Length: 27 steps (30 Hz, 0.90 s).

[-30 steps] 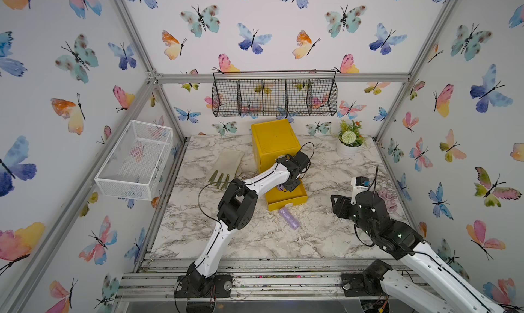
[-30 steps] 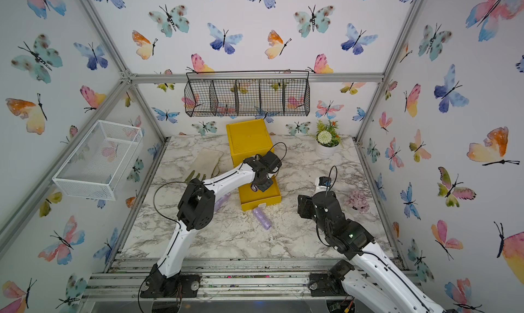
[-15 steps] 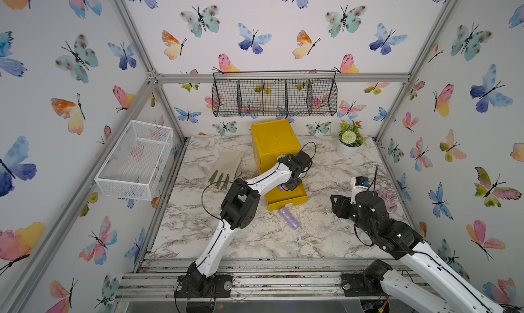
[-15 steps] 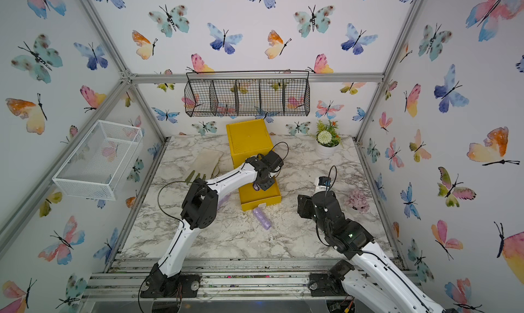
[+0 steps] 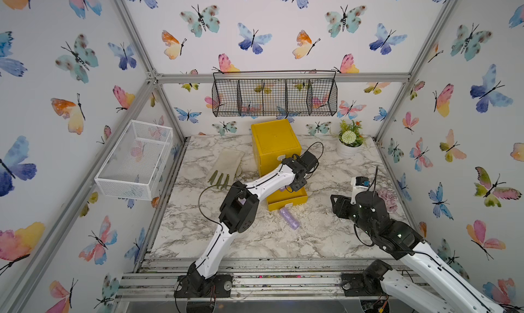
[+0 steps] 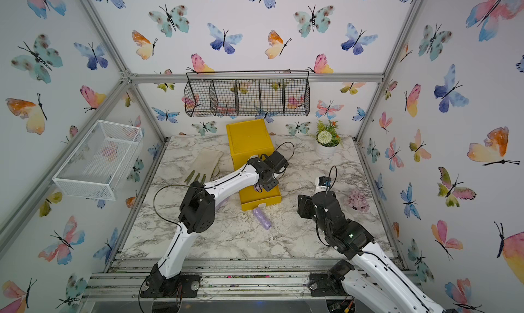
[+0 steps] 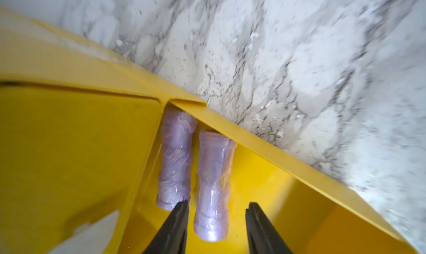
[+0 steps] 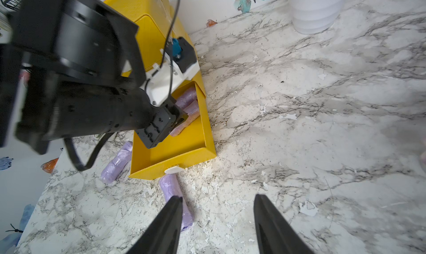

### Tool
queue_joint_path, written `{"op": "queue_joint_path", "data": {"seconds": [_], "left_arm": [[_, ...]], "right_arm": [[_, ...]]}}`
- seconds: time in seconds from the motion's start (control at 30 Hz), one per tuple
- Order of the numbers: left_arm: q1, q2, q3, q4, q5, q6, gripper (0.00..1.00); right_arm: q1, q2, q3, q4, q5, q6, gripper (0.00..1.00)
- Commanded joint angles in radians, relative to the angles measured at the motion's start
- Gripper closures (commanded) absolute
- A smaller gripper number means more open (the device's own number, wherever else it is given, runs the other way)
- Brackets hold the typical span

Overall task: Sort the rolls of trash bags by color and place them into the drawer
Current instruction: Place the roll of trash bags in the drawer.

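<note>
A purple roll (image 7: 213,183) lies in the open bottom drawer (image 7: 265,147), right in line with the gap of the left fingers (image 7: 175,225). A second roll (image 7: 175,158) lies alongside, just by one tip. Those fingers stand apart, gripping nothing! Out on the worktop (image 8: 299,126), a third roll (image 8: 171,188) lies at the drawer front, next to the right fingers (image 8: 166,225), also spread and empty. A fourth roll (image 8: 115,163) sits beside the drawer, farther off.
</note>
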Motion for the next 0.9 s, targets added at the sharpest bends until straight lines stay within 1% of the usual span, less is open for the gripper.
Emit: {"op": "queue_joint_path", "data": {"seconds": [0.0, 0.1, 0.17, 0.2, 0.27, 0.33, 0.4, 0.47, 0.57, 0.67, 0.77, 0.87], "left_arm": [[-0.034, -0.187, -0.017, -0.02, -0.021, -0.001, 0.52], [-0.045, -0.336, -0.093, 0.003, -0.02, -0.027, 0.49], [-0.045, -0.446, -0.183, 0.042, -0.029, -0.052, 0.47], [-0.045, -0.515, -0.248, 0.073, -0.037, -0.067, 0.45], [-0.042, -0.646, -0.392, 0.145, -0.062, -0.096, 0.4], [-0.033, -0.788, -0.552, 0.225, -0.081, -0.127, 0.35], [-0.014, -0.917, -0.711, 0.297, -0.102, -0.153, 0.31], [0.044, -1.029, -0.847, 0.332, -0.08, -0.193, 0.28], [0.184, -1.138, -0.976, 0.309, 0.055, -0.26, 0.27], [0.284, -1.241, -1.1, 0.33, 0.104, -0.289, 0.26], [0.357, -1.322, -1.175, 0.34, 0.126, -0.307, 0.24], [0.422, -1.37, -1.229, 0.358, 0.146, -0.329, 0.23]], "right_arm": [[-0.007, -0.014, 0.028, -0.008, -0.02, 0.007, 0.44], [-0.007, -0.019, 0.036, -0.002, -0.045, -0.001, 0.41], [-0.007, -0.019, 0.043, 0.004, -0.058, -0.01, 0.38], [-0.007, -0.017, 0.046, 0.006, -0.063, -0.014, 0.34], [-0.007, -0.009, 0.051, 0.018, -0.076, -0.025, 0.29], [-0.007, 0.012, 0.056, 0.036, -0.099, -0.039, 0.26], [-0.007, 0.044, 0.061, 0.063, -0.136, -0.058, 0.26], [-0.007, 0.096, 0.065, 0.096, -0.193, -0.079, 0.26], [-0.007, 0.189, 0.068, 0.14, -0.276, -0.1, 0.26], [-0.007, 0.294, 0.065, 0.174, -0.376, -0.105, 0.28], [-0.005, 0.37, 0.051, 0.212, -0.453, -0.103, 0.31], [0.01, 0.4, 0.036, 0.256, -0.493, -0.12, 0.31]]}}
